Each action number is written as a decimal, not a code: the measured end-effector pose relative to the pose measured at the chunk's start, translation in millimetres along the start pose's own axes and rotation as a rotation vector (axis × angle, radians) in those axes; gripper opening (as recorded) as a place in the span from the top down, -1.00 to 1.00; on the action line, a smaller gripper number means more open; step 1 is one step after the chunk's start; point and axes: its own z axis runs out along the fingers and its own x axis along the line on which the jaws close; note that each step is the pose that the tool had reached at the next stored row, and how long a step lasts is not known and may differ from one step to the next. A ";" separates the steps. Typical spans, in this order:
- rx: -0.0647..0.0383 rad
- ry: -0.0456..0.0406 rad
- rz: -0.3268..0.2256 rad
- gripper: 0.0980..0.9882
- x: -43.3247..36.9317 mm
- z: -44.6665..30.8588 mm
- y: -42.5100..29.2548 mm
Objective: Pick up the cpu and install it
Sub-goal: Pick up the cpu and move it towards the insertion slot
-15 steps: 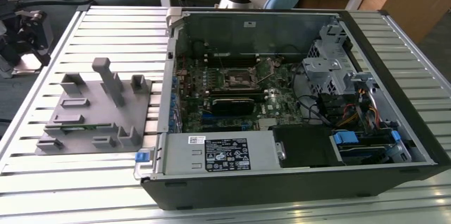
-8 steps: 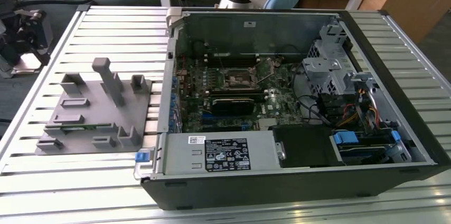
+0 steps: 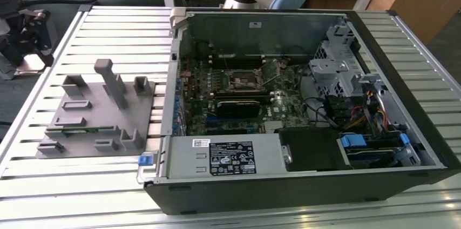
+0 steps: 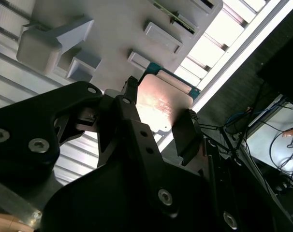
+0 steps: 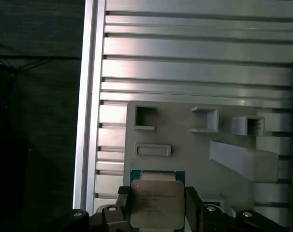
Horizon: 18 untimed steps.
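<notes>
Exterior view: open computer case (image 3: 303, 188) on slatted worktop (image 3: 115, 29). Socket (image 3: 241, 81) sits mid-motherboard. Grey fixture plate (image 3: 86, 105) lies beside the case, on the exterior view's left.

Second wrist view: pincer (image 4: 160, 107) clamped on the cpu (image 4: 163, 104), one finger on each opposite edge, silvery top showing, fixture plate behind.

First wrist view: cpu (image 5: 156, 198) gripped between both fingers over the plate's edge, near the worktop rim. Can't tell if it touches the plate.
</notes>
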 end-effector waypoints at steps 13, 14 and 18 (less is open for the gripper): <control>0.000 0.0008 0.000 0.00 -5.8 -21.7 0.9; 0.000 0.0008 0.000 0.00 -5.8 -23.2 0.9; 0.000 0.0009 0.000 0.00 -6.3 -27.4 1.1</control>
